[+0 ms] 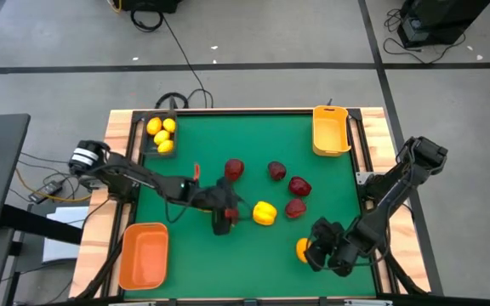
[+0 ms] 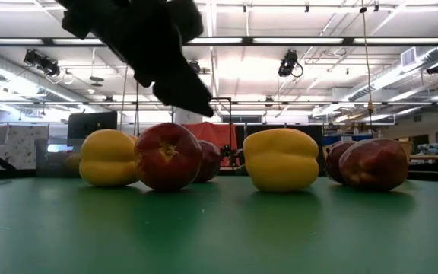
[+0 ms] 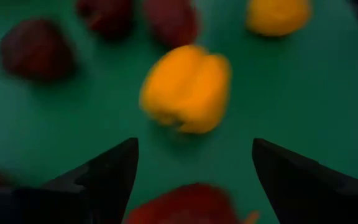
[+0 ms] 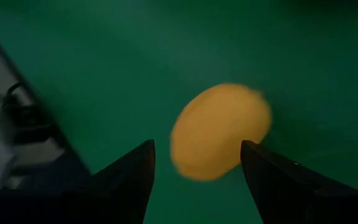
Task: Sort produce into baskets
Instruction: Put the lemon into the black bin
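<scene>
My left gripper (image 1: 226, 218) (image 3: 194, 144) is open over the middle of the green table, its fingers on either side of a dark red piece (image 3: 185, 205) just below it. A big yellow piece (image 1: 264, 212) (image 3: 186, 87) lies just past it. My right gripper (image 1: 316, 252) (image 4: 196, 144) is open at the near right, with a yellow-orange piece (image 1: 302, 248) (image 4: 221, 130) on the table just ahead between its fingers. Other dark red pieces (image 1: 234, 169) (image 1: 299, 185) lie mid-table. Small lemons (image 1: 162, 134) sit in the black bin (image 1: 149, 146).
The yellow-orange bin (image 1: 331, 136) stands at the far right corner and the deeper orange bin (image 1: 145, 255) at the near left corner. Bare green table lies at the near middle and between the black bin and the red pieces.
</scene>
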### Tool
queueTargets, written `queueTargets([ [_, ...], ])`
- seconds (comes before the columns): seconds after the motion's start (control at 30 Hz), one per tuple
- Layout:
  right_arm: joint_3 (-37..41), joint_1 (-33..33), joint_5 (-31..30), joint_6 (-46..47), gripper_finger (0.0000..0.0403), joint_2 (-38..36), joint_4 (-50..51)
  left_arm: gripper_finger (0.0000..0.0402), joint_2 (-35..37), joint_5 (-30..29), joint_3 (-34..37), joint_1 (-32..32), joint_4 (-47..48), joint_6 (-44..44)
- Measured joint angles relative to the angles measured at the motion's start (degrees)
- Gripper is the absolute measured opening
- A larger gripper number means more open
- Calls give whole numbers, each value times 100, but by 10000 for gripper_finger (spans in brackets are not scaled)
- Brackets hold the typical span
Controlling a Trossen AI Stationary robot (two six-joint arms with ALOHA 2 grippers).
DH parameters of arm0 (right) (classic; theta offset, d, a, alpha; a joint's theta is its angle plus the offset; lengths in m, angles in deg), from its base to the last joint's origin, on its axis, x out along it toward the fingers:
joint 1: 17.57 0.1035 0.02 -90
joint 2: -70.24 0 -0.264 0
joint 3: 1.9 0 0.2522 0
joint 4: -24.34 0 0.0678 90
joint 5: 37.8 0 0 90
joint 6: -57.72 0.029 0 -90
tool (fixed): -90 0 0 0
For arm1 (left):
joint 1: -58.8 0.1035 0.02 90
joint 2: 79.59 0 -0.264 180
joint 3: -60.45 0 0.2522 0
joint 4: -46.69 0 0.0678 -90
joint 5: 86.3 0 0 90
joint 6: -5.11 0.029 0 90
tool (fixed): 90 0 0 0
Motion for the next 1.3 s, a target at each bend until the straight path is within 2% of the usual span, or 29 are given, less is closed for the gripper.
queueTargets([
  [0.2, 0, -149, 225, 176, 246, 0, 266, 319, -144, -28, 0, -263, -309, 71],
  [0.4, 0, -219, 410, 28, 247, 21, -92, 319, -144, -140, 0, -469, -310, -336],
  [0.5, -4, -245, 447, 9, 248, 238, -241, 319, -144, -187, 0, -518, -327, -362],
  [0.6, -30, -359, 767, -25, 249, 645, -392, 319, -144, -330, 0, -590, -395, -374],
  [0.7, -36, -532, 1069, -379, 252, 920, -739, 319, -142, -408, 0, -694, -441, -395],
  [0.8, -24, -708, 1069, -535, 256, 1009, -1131, 319, -142, -413, 0, -795, -443, -432],
  [1.03, -20, -1242, 1323, -1422, 243, 1010, -1172, 319, -141, -413, 0, -976, -444, -527],
  [1.1, -8, -1325, 1233, -1724, 231, 980, -1249, 319, -141, -411, 0, -998, -414, -562],
  [1.3, 17, -1355, 148, -3284, 193, 837, -2379, 319, -141, -435, 0, -952, -555, -789],
])
